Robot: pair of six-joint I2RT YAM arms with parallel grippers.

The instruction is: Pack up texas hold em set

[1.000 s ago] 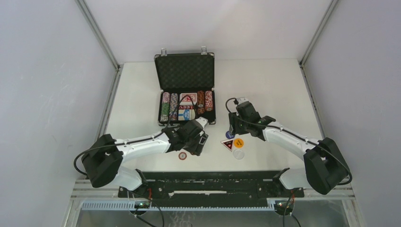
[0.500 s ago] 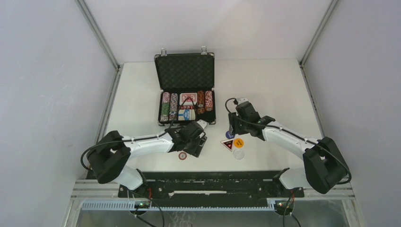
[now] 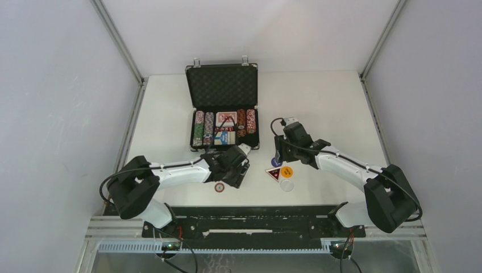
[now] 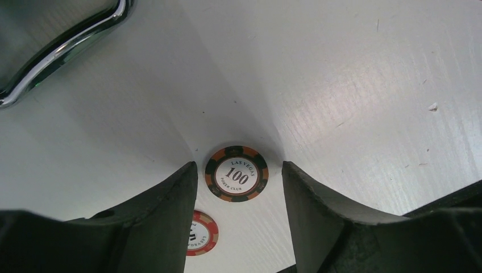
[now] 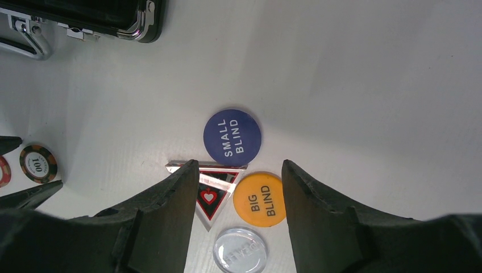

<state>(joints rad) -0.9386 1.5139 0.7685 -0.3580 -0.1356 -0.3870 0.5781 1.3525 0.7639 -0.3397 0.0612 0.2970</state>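
The black silver-edged case (image 3: pixel 223 85) lies open at the table's back, with rows of striped chips (image 3: pixel 198 128) and a red card deck (image 3: pixel 225 118) inside. My left gripper (image 3: pixel 234 174) is open, low over the table. Its wrist view shows a black-and-orange "100" chip (image 4: pixel 236 174) flat between the fingertips and a red chip (image 4: pixel 200 232) beside the left finger. My right gripper (image 5: pixel 237 165) is open above the dealer buttons: blue "small blind" (image 5: pixel 232 136), orange "big blind" (image 5: pixel 259 199), a mirrored triangle (image 5: pixel 211 193) and a clear "dealer" disc (image 5: pixel 240 250).
The red chip (image 3: pixel 219 186) lies just in front of my left gripper. The case's metal handle (image 4: pixel 62 48) and front corner (image 5: pixel 145 17) are close behind both grippers. The buttons (image 3: pixel 281 172) lie between the two arms near the table's front edge.
My left arm's elbow has swung a little to the right while its gripper stayed over the "100" chip. The right arm has not moved.
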